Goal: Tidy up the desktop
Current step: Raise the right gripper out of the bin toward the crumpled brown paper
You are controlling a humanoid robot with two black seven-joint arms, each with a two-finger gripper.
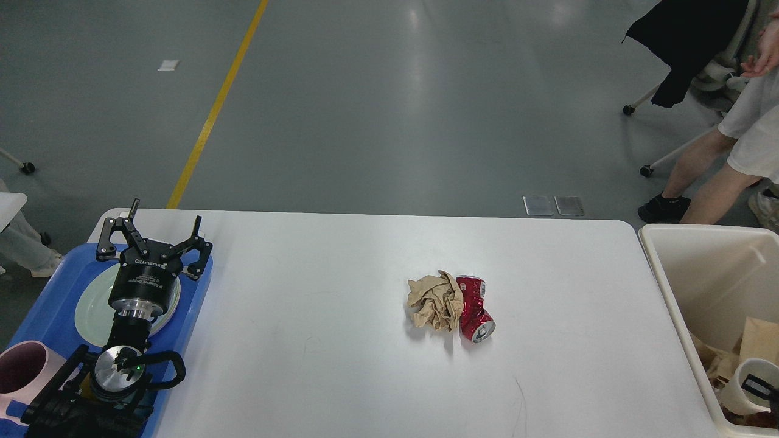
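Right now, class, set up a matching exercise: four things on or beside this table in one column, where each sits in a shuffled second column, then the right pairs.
Things:
1. crushed can
2. plate
3. pink mug
4. white cup

Places:
A. in the cream bin, at the right edge
B. against the crumpled brown paper, mid-table
C. near corner of the blue tray
D. on the tray, under the open left jaws

Pairs: 1-B, 2-D, 3-C, 4-A

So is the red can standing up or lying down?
Lying down. The crushed red can rests on its side on the desktop, touching the crumpled paper.
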